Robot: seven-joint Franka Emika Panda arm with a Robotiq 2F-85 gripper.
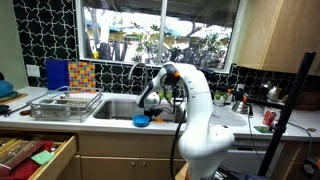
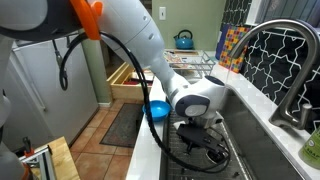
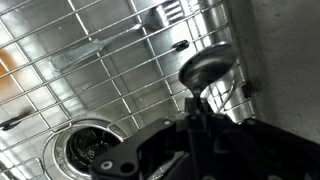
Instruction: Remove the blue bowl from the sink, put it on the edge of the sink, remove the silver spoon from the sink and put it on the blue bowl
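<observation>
The blue bowl (image 1: 141, 121) (image 2: 158, 109) sits on the front edge of the sink (image 1: 112, 108) (image 2: 262, 150). My gripper (image 1: 150, 101) (image 2: 205, 141) (image 3: 195, 112) is down inside the basin, just behind the bowl. In the wrist view its jaws are shut on the handle of the silver spoon (image 3: 205, 66). The spoon's round end sticks out beyond the fingertips, over the wire grid (image 3: 90, 60) on the sink floor. The drain (image 3: 88, 150) lies below and to the left.
A wire dish rack (image 1: 65, 104) stands beside the sink, and the curved faucet (image 1: 140, 75) (image 2: 285, 55) rises behind it. A small orange thing (image 1: 154, 116) lies near the bowl. A drawer (image 1: 35, 155) stands open below the counter. A red can (image 1: 268, 118) stands on the far counter.
</observation>
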